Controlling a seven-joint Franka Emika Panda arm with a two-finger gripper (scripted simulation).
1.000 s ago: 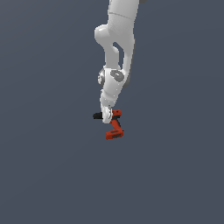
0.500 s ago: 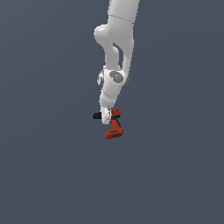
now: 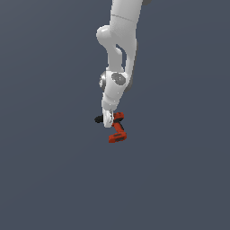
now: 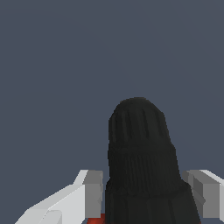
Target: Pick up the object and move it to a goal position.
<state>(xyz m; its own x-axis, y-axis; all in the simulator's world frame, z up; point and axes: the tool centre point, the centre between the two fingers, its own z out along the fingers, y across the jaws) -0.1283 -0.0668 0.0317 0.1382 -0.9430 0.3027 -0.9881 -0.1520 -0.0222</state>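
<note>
The claw (image 3: 108, 120) is pinching the drill (image 3: 117, 129), fingers (image 4: 89, 190) sitting tight on either side of its body just behind the black nose (image 4: 140, 162). The drill is hanging under the white arm (image 3: 119, 58), nose pointing to the exterior view's left, red handle and base slanting down to the right

Drill (image 3: 117, 132) middle hidden behind pincer (image 3: 108, 120) in exterior view. Red body cropped by wrist frame edge; contact unclear.
</note>
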